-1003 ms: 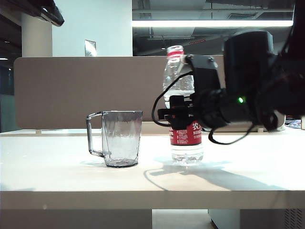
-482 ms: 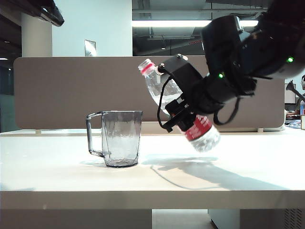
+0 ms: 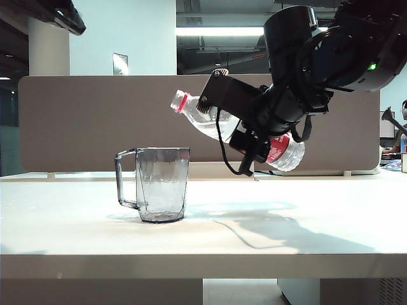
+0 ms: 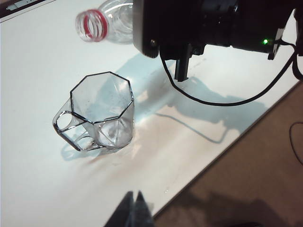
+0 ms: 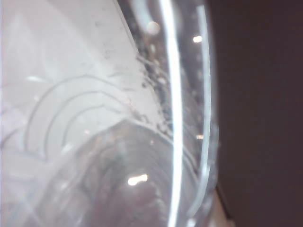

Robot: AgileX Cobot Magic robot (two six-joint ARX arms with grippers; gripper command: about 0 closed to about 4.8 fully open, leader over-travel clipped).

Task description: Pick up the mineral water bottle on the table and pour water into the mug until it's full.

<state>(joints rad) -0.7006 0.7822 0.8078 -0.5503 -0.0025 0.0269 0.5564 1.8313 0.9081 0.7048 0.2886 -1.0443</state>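
Mineral water bottle (image 3: pixel 210 121) tilted in right hand (image 3: pixel 251 136), above mug (image 3: pixel 162 184).

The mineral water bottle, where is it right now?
In the exterior view the mineral water bottle is off the table, held tilted in the right end effector, its open neck above and just right of the mug.

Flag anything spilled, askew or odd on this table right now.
Nothing spilled. The mineral water bottle is tilted, uncapped mouth toward the mug, but the right hand grips it in mid-air. The left hand hangs apart.
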